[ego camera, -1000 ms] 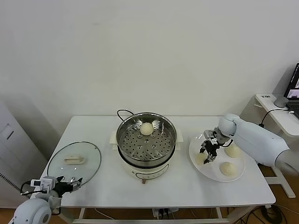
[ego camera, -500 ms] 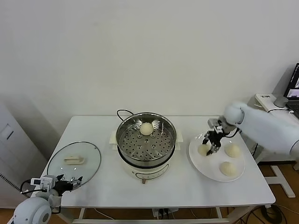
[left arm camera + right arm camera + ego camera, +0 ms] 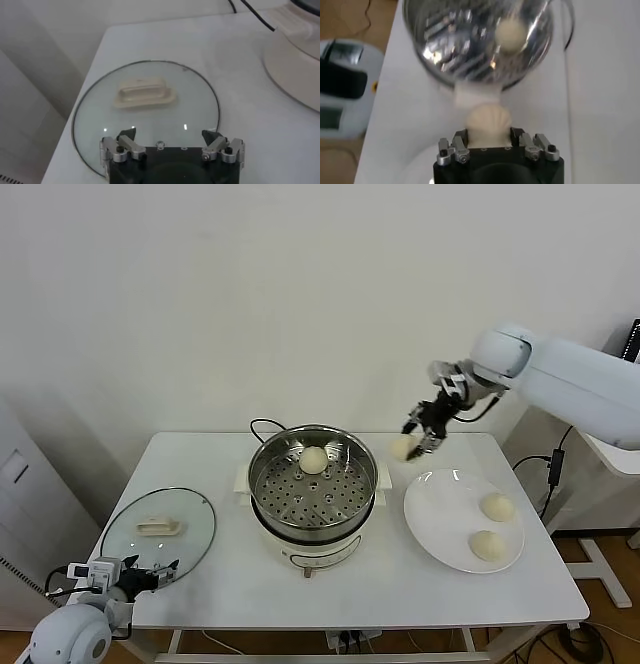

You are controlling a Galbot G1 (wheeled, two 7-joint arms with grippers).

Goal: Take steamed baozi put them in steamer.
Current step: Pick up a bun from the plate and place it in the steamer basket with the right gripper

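Right gripper clenched on one baozi, raised between plate and steamer, high enough to pass the rim. One bun already on the perforated tray; two left on plate. Left gripper idle, fingers spread, just above glass lid at the table's near-left corner.

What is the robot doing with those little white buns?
It is moving baozi from the plate into the steamer. The right gripper holds one baozi in the air between the plate and the steamer. One bun already sits in the steamer, and two wait on the plate. The left gripper is parked, open, by the glass lid.
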